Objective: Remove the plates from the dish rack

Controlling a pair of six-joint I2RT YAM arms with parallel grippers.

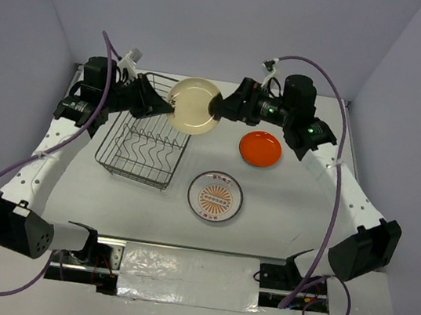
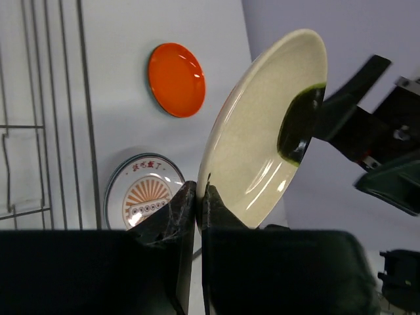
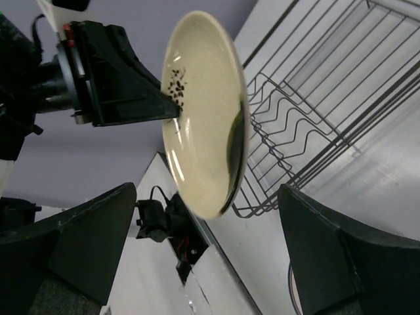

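Firmly pressed together, the left fingers (image 2: 172,220) pinch the lower rim of the cream plate (image 2: 256,144) and hold it tilted on edge in the air over the far right corner of the dish rack (image 1: 147,138). The right fingers (image 3: 328,256) are spread wide, one on each side of the plate's opposite rim; neither visibly touches it.

Three plates show in all: the held one and two lying flat on the worktop (image 1: 289,217). The orange plate (image 1: 260,148) sits right of centre toward the far edge. The sunburst plate (image 1: 215,198) lies near the middle, closer to the near edge and well apart from the orange one.

The rack stands on the left half of the worktop, its wavy divider wires in plain view on its floor. Bare worktop runs along the right edge and between the two flat plates.
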